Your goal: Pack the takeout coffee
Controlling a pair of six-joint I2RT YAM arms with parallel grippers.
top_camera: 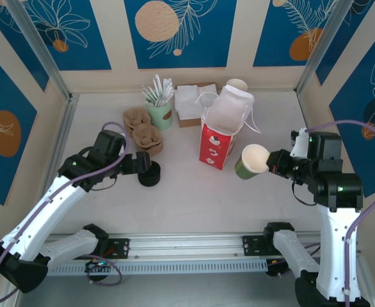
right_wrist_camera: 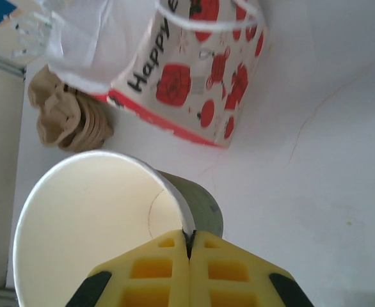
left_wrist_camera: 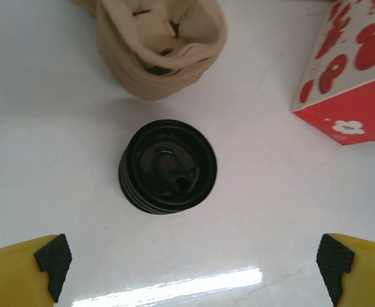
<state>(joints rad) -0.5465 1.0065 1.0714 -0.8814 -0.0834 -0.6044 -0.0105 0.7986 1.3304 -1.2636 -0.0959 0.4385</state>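
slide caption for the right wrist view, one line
Right arm's yellow fingers pinch the rim of a lidless olive-green cup, the red paper bag standing behind it on the white table.

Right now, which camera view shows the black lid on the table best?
The left wrist view. The black lid lies in the middle, seen from above, so its moulded top and ribbed side are clear, ahead of the open left gripper. The top external view gives it as a small dark round shape beside that gripper.

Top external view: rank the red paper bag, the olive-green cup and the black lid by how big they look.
Largest: red paper bag.
Then olive-green cup, tilted, perhaps nearer the camera.
Smallest: black lid.
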